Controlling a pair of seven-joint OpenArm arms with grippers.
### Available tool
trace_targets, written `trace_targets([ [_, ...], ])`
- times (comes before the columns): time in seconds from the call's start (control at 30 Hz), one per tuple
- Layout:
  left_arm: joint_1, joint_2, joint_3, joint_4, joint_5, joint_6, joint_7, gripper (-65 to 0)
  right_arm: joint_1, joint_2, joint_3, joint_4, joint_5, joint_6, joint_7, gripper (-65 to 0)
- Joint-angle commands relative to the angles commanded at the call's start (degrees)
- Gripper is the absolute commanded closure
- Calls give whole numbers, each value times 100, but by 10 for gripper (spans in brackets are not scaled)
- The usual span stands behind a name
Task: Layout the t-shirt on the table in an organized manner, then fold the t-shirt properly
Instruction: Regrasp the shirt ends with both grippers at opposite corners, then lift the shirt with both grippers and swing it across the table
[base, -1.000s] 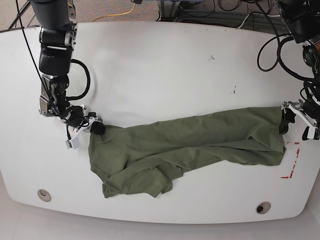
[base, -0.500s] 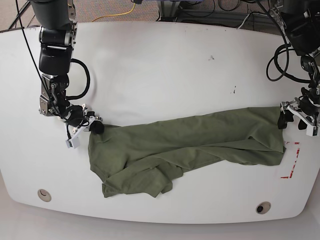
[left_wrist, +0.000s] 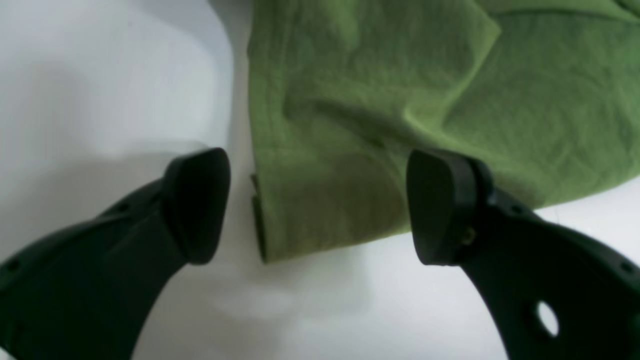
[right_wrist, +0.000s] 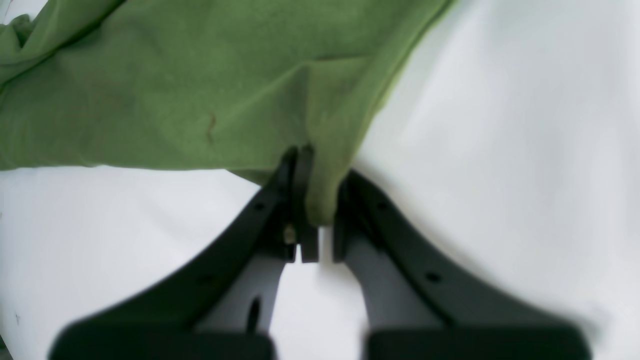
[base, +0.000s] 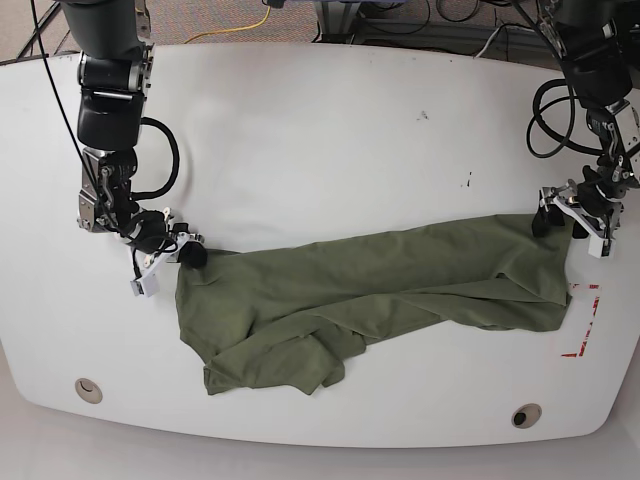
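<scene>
Nearest the base camera, along the front edge of the table (base: 330, 150), two round cable grommets (base: 88, 389) sit near the corners, and red tape marks (base: 585, 335) show near one of them on that view's right. Just beyond, the t-shirt (base: 370, 295) lies crumpled in a long, loose band across the white top, its bunched end toward the front on the base view's left and the other end reaching toward the tape marks. At the shirt's left corner in the base view, the right gripper (right_wrist: 314, 200) is clamped tight on a fold of the green fabric, which runs up between its closed fingers. At the opposite end, the left gripper (left_wrist: 317, 205) stands with its jaws spread wide on either side of a hemmed corner of the shirt, holding nothing; the corner lies flat on the table between the fingers (left_wrist: 197, 200). Farther back the tabletop carries a few small dark specks (base: 467, 181).
</scene>
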Motion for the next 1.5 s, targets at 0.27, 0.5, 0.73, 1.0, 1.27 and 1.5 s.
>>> trace_targets([
  [0.27,167,35,220,0,0,0,0,-399,18,0,9,0,9,-18,0,-2],
  [0.5,343,44,229,0,0,0,18,-260,35,0,9,0,9,-26,0,-2],
  [0.73,484,44,220,44,0,0,18,-63,44,18,9,0,9,-26,0,-2],
  [1.0,492,44,193,273,-26,0,26,-1,0,105,26,703,18,-35,-290,0],
  [1.27,501,44,176,1618,-35,0,668,0,0,123,35,1697,9,-44,-905,0],
  [1.5,466,44,167,2971,-35,0,1231,0,0,237,35,2620,44,-369,-1371,0],
])
